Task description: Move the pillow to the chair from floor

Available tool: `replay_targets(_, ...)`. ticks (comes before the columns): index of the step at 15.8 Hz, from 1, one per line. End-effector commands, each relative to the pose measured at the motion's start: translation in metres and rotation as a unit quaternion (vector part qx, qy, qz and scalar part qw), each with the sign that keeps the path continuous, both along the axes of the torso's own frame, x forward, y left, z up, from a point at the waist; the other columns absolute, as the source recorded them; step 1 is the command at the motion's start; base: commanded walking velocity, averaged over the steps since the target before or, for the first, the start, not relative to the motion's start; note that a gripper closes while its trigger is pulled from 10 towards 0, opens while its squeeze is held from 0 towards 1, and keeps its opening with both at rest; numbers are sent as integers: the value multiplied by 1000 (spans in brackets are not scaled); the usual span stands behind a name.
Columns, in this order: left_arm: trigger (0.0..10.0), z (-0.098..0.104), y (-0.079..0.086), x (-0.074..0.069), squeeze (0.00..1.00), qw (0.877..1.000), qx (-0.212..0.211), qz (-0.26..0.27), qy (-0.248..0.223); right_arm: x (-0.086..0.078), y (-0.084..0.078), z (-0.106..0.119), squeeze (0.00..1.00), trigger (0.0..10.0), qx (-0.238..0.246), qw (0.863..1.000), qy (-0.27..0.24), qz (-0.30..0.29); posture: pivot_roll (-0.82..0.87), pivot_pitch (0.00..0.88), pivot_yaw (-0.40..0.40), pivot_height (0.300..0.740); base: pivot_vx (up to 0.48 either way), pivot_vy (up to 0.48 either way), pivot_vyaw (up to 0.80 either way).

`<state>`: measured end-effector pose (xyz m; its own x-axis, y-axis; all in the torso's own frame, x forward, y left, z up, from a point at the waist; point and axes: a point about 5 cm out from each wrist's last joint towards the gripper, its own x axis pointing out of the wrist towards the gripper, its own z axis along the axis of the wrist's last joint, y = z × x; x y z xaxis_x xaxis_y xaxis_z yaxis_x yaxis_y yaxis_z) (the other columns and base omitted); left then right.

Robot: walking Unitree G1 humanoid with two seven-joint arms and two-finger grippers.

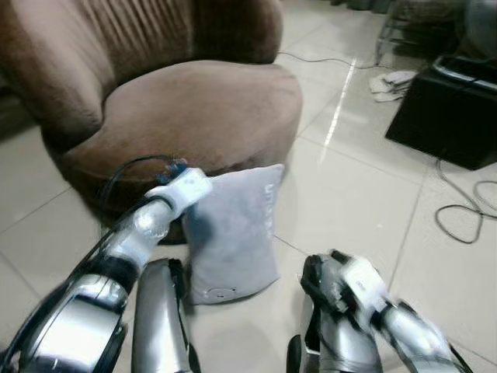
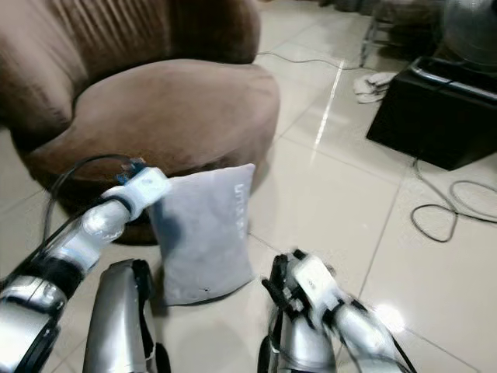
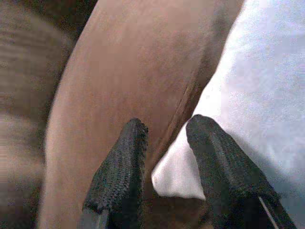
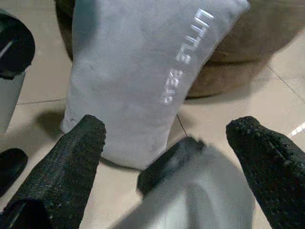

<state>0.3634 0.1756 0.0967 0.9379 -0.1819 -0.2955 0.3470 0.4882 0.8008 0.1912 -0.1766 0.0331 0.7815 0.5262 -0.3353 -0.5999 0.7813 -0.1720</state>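
The floor is looked down on from the head. The pillow [image 1: 233,233] and chair [image 1: 202,116] are seen close past the left fingers [image 3: 119,176] and right fingers [image 4: 71,162].

Pillow [image 1: 233,229] on floor [image 1: 349,194] before chair [image 1: 194,109]

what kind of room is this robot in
Probably a home living room: a round brown upholstered chair, a grey pillow standing on the glossy tiled floor, and a black box with loose cables nearby.
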Motion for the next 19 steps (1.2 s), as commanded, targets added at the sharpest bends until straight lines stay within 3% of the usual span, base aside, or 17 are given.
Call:
replay_targets(1,10000,-2,-12,4,0,998,62,-32,0,-28,-9,-11,0,10000,-15,998,60,-18,-323,94,35,383,0,0,0)
replay_targets(2,10000,-3,-15,4,0,997,73,-38,0,-34,-10,-10,0,10000,-16,998,65,-21,-333,104,34,383,0,0,0)
replay_targets(4,10000,-23,-37,-3,0,990,120,-69,39,-58,-23,-7,0,10000,-30,995,92,-29,-361,139,8,383,0,0,0)
replay_targets(7,10000,-35,-49,-10,0,987,128,-76,62,-67,-38,1,0,10000,-44,993,104,-34,-376,162,-26,383,0,0,0)
replay_targets(9,10000,-43,-63,-14,0,984,142,-83,64,-86,-55,10,0,10000,-70,988,131,-39,-393,178,-47,383,0,0,0)
replay_targets(11,10000,-38,-64,-10,0,991,112,-55,56,-90,-66,20,0,10000,-85,985,138,-57,-417,175,-56,383,0,0,0)
replay_targets(13,10000,-32,-61,-6,0,994,88,-37,44,-81,-85,36,0,10000,-113,985,119,-52,-417,166,-54,383,0,0,0)
replay_targets(14,10000,-27,-60,-3,0,995,89,-38,34,-58,-127,69,0,10000,-136,982,101,-85,-425,163,-56,383,0,0,0)
replay_targets(15,10000,-24,-58,-1,0,994,102,-40,19,-29,-169,123,0,10000,-157,981,62,-94,-425,163,-56,383,0,0,0)
replay_targets(16,10000,-22,-56,0,0,993,108,-35,17,-18,-177,151,0,10000,-169,981,46,-79,-445,153,-63,383,0,0,0)
replay_targets(17,10000,-22,-55,1,0,993,108,-30,21,-16,-174,161,0,10000,-178,981,46,-61,-445,153,-63,383,0,0,0)
replay_targets(19,10000,-10,-53,8,0,995,99,-14,1,-14,-158,149,0,10000,-180,982,42,-39,-454,125,-70,383,0,0,0)
